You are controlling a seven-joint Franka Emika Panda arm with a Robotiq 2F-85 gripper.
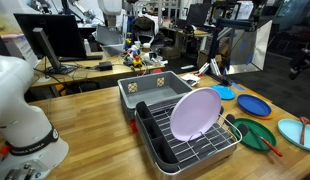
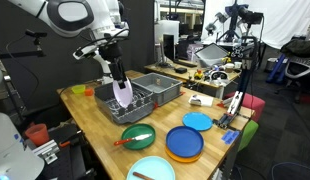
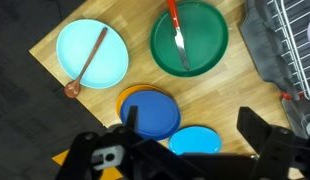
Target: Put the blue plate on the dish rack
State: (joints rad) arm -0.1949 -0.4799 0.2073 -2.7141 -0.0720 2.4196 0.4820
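Observation:
The blue plate [image 3: 150,112] lies flat on an orange plate on the wooden table, also seen in both exterior views [image 1: 253,104] [image 2: 184,142]. The dish rack [image 1: 220,142] [image 2: 143,101] [image 3: 298,50] is a silver wire rack over a dark tray, and a lavender plate [image 1: 195,113] [image 2: 123,93] stands upright in it. My gripper [image 3: 192,125] [image 2: 117,76] hangs open and empty high above the blue plate, with the rack and the lavender plate off to the side. In the wrist view its dark fingers [image 3: 250,126] frame the blue plate's edge and a small bright-blue disc [image 3: 203,140].
A green plate [image 3: 189,38] holds a red-handled utensil. A pale sky-blue plate [image 3: 92,53] holds a wooden spoon. A grey plastic bin [image 1: 155,90] stands behind the rack. The table's edge runs close to the plates, with cluttered desks beyond.

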